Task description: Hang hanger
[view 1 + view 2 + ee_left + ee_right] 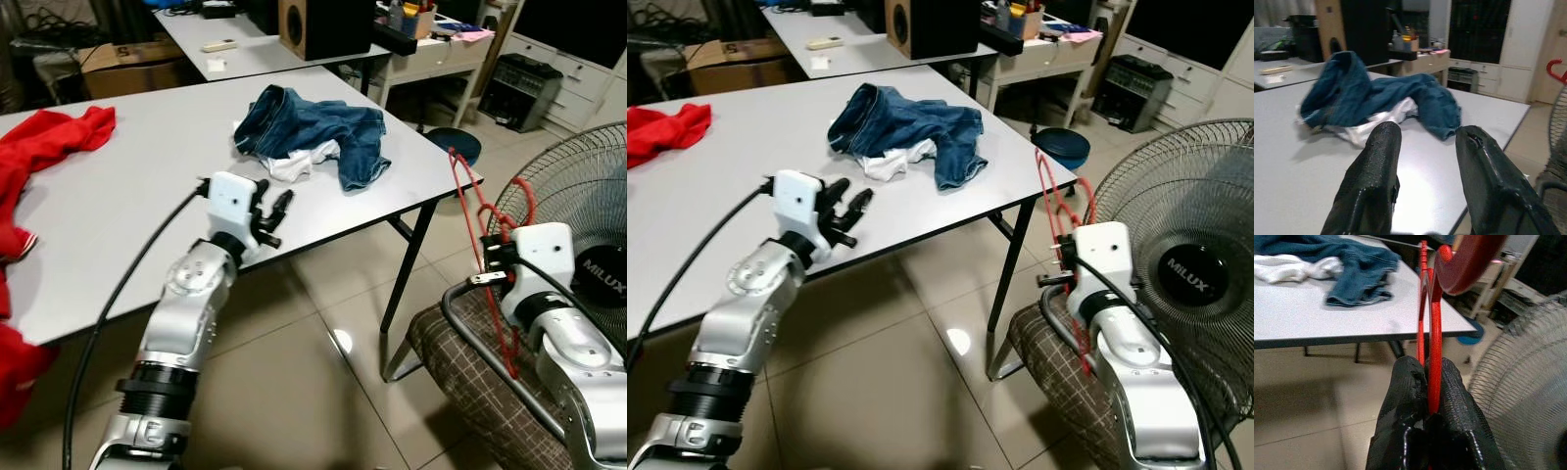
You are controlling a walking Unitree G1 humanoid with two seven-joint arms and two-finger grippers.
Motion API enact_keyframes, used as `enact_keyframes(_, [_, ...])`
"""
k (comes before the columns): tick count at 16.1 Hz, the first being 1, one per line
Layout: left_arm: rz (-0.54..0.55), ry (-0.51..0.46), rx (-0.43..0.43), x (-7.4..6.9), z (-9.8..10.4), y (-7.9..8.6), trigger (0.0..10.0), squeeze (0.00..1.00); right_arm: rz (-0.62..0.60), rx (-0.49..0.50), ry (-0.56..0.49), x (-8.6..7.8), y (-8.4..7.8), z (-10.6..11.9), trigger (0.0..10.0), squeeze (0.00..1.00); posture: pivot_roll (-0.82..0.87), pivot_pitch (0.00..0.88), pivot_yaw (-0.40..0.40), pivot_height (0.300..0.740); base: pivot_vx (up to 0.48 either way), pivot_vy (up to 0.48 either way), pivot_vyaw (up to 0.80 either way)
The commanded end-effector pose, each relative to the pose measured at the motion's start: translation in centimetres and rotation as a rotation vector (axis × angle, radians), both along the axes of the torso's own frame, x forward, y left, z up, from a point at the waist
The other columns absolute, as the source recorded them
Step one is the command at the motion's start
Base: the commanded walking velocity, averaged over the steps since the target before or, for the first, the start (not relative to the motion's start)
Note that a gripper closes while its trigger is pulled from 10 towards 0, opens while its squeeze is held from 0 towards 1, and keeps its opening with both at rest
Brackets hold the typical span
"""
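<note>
Clamping red hanger (pixel 1433 333) upright, right gripper (pixel 1427 382); left gripper (pixel 1425 161) open above table (pixel 127 206).

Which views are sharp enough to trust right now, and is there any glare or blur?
Both eye views are sharp, with a ceiling-light glare spot on the floor tiles. Left wrist view: jeans soft, left gripper fingers sharp up close. Right wrist view: red hanger hook blurred near the lens, right gripper crisp.

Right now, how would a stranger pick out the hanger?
Find the standing fan past the grey table's corner. In front of it, the right gripper pinches a thin red hanger above a checked chair. Nothing else nearby is red wire.
</note>
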State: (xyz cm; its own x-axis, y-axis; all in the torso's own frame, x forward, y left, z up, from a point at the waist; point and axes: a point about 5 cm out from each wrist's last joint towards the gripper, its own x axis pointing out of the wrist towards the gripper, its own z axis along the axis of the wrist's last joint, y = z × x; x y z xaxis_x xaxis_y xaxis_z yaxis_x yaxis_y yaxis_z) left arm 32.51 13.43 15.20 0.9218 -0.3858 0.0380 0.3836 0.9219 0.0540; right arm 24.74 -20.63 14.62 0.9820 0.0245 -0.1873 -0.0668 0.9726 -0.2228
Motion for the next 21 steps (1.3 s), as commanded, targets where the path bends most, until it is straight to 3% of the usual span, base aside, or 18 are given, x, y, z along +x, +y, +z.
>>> enact_keyframes(1, [0.017, 0.002, -0.003, 0.14, -0.05, 0.48, 10.0, 0.0, 0.028, 0.01, -0.03, 0.0, 0.38, 0.63, 10.0, 0.0, -0.05, 0.0, -0.031, 0.74, 0.274, 0.0, 0.0])
enact_keyframes(7, [0.022, 0.022, -0.018, 0.04, -0.32, 0.57, 10.0, 0.0, 0.047, 0.043, -0.049, -0.15, 0.53, 0.94, 10.0, 0.0, -0.05, 0.0, -0.034, 0.74, 0.327, 0.0, 0.0])
enact_keyframes(21, [-0.008, 0.03, -0.025, 0.23, -0.47, 0.19, 10.0, 0.0, 0.075, 0.018, -0.053, -0.13, 0.72, 0.98, 10.0, 0.0, -0.05, 0.0, -0.033, 0.74, 0.339, 0.0, 0.0])
